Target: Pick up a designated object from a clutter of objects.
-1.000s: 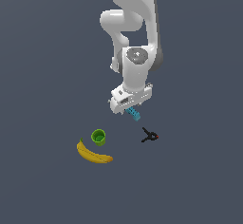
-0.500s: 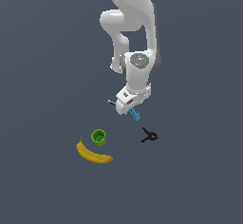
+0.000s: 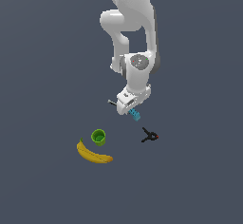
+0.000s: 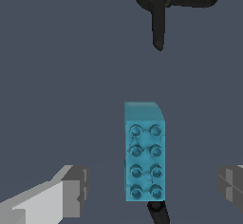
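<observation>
We have the arm low over the clutter, with the banana, the green cup and the black clamp lying well apart from it. Our gripper is spread wide, a finger on each side of the blue brick, which lies flat on the floor. We judge the approach nearly done; closing and lifting remain. The thin dark tool is mostly hidden behind the gripper.

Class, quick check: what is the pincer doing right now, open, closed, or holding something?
Pincer: open, holding nothing; its fingers stand wide on either side of the light-blue brick without touching it.
</observation>
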You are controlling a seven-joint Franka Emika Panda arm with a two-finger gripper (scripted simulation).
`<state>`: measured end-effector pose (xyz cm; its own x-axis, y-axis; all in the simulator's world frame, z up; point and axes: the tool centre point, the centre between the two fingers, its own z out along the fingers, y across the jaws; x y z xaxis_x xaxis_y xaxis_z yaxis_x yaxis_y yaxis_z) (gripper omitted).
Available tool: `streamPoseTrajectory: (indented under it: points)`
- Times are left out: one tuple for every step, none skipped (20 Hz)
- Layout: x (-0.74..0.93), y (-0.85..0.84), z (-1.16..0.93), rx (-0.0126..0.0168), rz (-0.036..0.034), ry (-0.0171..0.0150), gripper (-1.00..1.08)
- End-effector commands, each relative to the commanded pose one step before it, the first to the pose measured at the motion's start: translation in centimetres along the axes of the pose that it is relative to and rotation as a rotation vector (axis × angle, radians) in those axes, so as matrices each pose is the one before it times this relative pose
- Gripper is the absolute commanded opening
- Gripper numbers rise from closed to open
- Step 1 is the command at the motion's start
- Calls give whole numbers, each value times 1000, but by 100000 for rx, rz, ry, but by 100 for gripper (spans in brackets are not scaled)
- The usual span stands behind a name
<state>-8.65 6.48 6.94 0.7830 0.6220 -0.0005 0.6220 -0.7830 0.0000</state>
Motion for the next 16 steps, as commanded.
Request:
streamPoseTrajectory:
  points:
    - [-36, -38, 550, 35, -70, -35, 100]
    - [-18, 0, 326, 0, 0, 0, 100]
    - [-4, -25, 368, 5, -67, 17, 100]
    - [-9, -16, 416, 3, -47, 12, 100]
    - [-9, -15, 461, 1, -47, 12, 100]
    - [-17, 6, 462, 0, 0, 0, 100]
    - [1, -20, 403, -7, -67, 14, 100]
    - [-11, 8, 360, 0, 0, 0, 100]
    - [2, -11, 305, -13, -47, 5, 100]
    - [-7, 8, 262, 0, 0, 0, 100]
    - [5, -11, 208, -19, -45, 2, 100]
    - [-4, 6, 166, 0, 0, 0, 100]
    - [-3, 5, 118, 0, 0, 0, 100]
    - [-2, 3, 71, 0, 0, 0, 100]
    - [-1, 1, 24, 0, 0, 0, 100]
    - [0, 0, 0, 0, 0, 0, -100]
